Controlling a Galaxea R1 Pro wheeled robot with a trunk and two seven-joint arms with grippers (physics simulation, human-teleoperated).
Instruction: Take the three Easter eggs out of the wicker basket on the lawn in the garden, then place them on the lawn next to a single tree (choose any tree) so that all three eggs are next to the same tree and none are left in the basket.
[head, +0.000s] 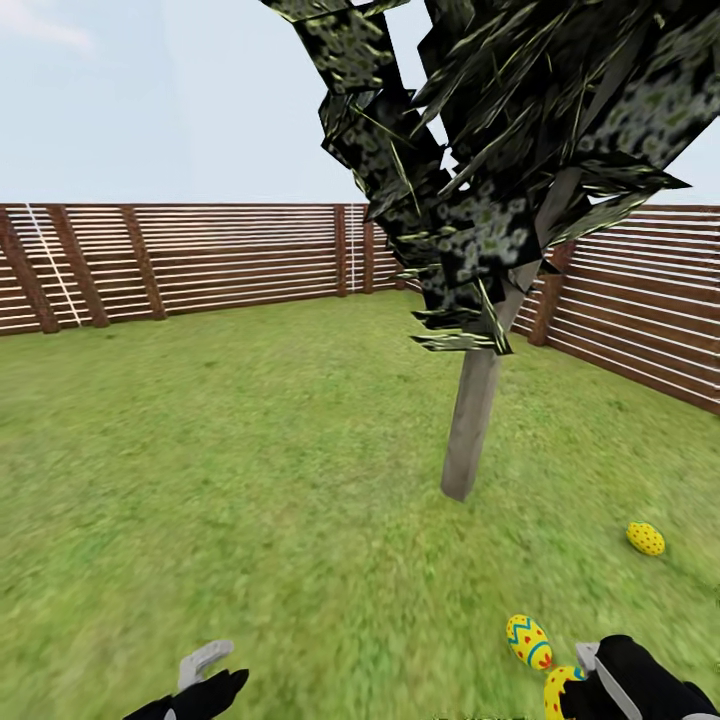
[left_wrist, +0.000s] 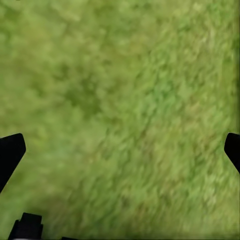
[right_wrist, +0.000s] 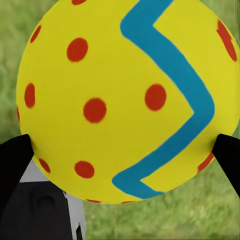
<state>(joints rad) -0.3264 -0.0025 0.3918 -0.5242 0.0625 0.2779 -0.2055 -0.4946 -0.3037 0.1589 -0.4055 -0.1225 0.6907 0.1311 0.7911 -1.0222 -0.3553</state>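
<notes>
A tree with a pale grey-tan trunk (head: 470, 420) and a dark jagged crown stands on the lawn (head: 250, 480). One yellow Easter egg with red spots (head: 645, 538) lies on the grass to the right of the trunk. A second egg (head: 528, 641), with blue zigzags, lies nearer to me. My right gripper (head: 590, 685) is shut on the third egg (head: 558, 690), close beside the second one. In the right wrist view this egg (right_wrist: 120, 90) sits between the black fingertips (right_wrist: 12, 160). My left gripper (head: 205, 680) hangs open over bare grass (left_wrist: 120, 100). The wicker basket is out of view.
A brown slatted fence (head: 220, 260) encloses the garden at the back and along the right side (head: 640, 320). Open grass stretches to the left of the tree and up to the fence.
</notes>
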